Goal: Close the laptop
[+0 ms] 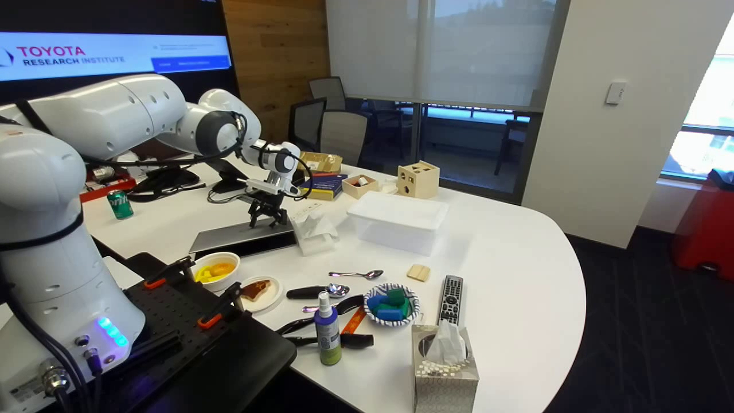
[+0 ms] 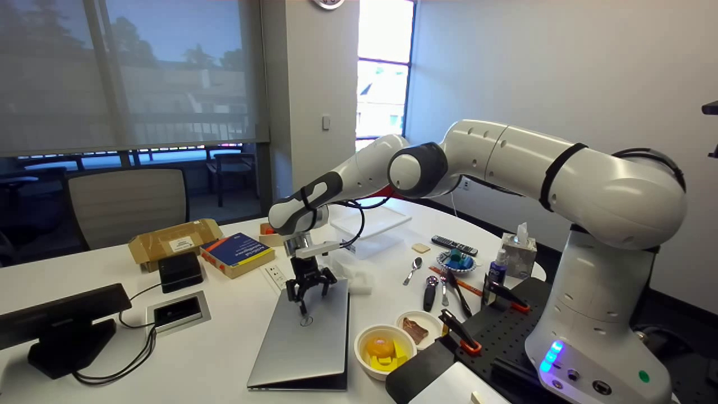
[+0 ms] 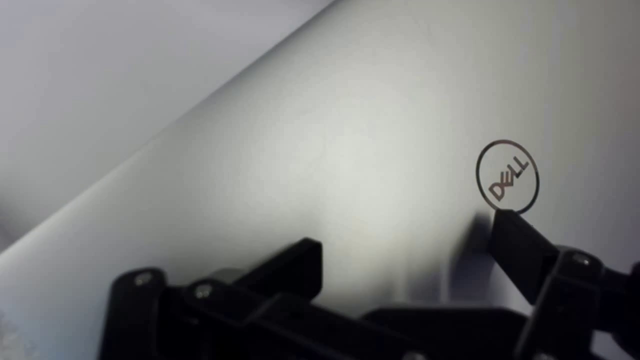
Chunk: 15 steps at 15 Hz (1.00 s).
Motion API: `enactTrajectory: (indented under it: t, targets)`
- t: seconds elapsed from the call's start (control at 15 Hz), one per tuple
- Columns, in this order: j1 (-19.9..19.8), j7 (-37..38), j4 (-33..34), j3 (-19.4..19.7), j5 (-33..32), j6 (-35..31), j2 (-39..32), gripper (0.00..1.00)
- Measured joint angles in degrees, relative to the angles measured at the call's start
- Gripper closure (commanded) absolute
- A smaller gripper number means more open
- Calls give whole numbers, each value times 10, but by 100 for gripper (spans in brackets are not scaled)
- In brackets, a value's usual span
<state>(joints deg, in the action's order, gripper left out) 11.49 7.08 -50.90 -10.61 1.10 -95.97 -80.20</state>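
The laptop (image 1: 238, 236) lies on the white table with its silver-grey Dell lid nearly down; it also shows in an exterior view (image 2: 297, 348) and in the wrist view (image 3: 360, 140). A dark wedge-shaped gap shows under the lid's edge on the robot base side, so the lid is slightly ajar. My gripper (image 2: 314, 303) points down over the lid, also in an exterior view (image 1: 268, 221). In the wrist view the gripper (image 3: 410, 230) is open with nothing between its fingers. One fingertip is at the Dell logo's edge; whether it presses the lid I cannot tell.
A white bowl (image 2: 363, 366) with yellow and orange items stands close beside the laptop's base-side edge. A white plate (image 1: 272, 295) is near it. White tissue (image 1: 318, 232) lies at the laptop's end, beside a white plastic box (image 1: 395, 229). A thick book (image 2: 238, 255) lies flat behind.
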Motion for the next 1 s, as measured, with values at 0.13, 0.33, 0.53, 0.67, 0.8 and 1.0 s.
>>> enactTrajectory:
  t: [0.13, 0.33, 0.53, 0.67, 0.8, 1.0]
  targets:
    - [0, 0, 2, 0, 0, -4, 1, 0]
    - [-4, -1, 1, -4, 0, -15, 27, 0]
    - [-8, -1, -21, -4, -1, -19, 88, 0]
    - [-12, 0, -52, -3, -2, -34, 138, 0]
    - [-17, 5, -93, 2, -3, -63, 191, 0]
    - [-23, 25, -159, 12, -4, -108, 268, 0]
